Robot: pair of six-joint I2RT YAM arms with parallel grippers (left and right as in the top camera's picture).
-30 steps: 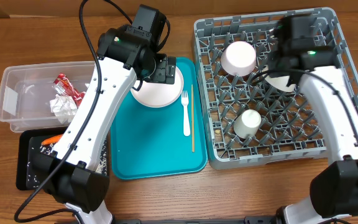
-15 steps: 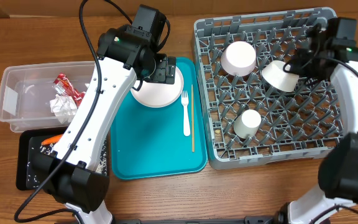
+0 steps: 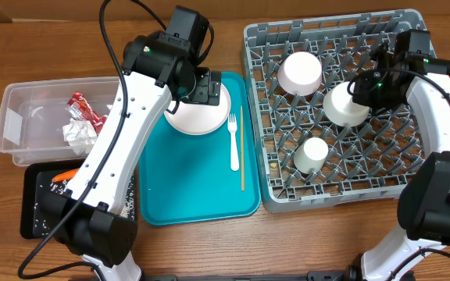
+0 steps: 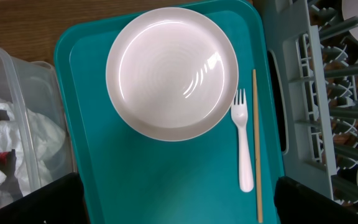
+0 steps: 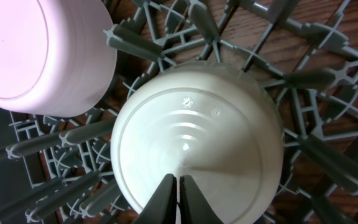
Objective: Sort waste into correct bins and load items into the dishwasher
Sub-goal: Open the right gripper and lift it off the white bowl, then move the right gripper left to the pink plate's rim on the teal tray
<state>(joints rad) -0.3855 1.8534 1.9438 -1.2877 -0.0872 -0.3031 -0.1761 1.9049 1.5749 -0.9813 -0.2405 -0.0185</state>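
Note:
My left gripper (image 3: 199, 87) is open and empty above the teal tray (image 3: 194, 187), with its fingers wide apart in the left wrist view (image 4: 179, 208). Below it lie a white plate (image 4: 173, 71), a white fork (image 4: 243, 143) and a thin wooden stick (image 4: 256, 143). My right gripper (image 3: 372, 83) is shut over an upturned white bowl (image 3: 342, 105) in the grey rack (image 3: 412, 183). In the right wrist view the closed fingertips (image 5: 179, 193) sit just above that bowl's base (image 5: 197, 124). A second bowl (image 3: 300, 72) and a small cup (image 3: 313, 154) also stand in the rack.
The clear tub (image 3: 22, 109) at the left holds crumpled napkins (image 3: 76, 133) and a red wrapper (image 3: 84, 105). The black tray (image 3: 33, 211) in front of it holds an orange carrot (image 3: 65, 176) and crumbs. The left arm reaches over both.
The right gripper moved down over the rack. The bowl went from tilted at the right to upside down on the pegs. The left arm has not moved.

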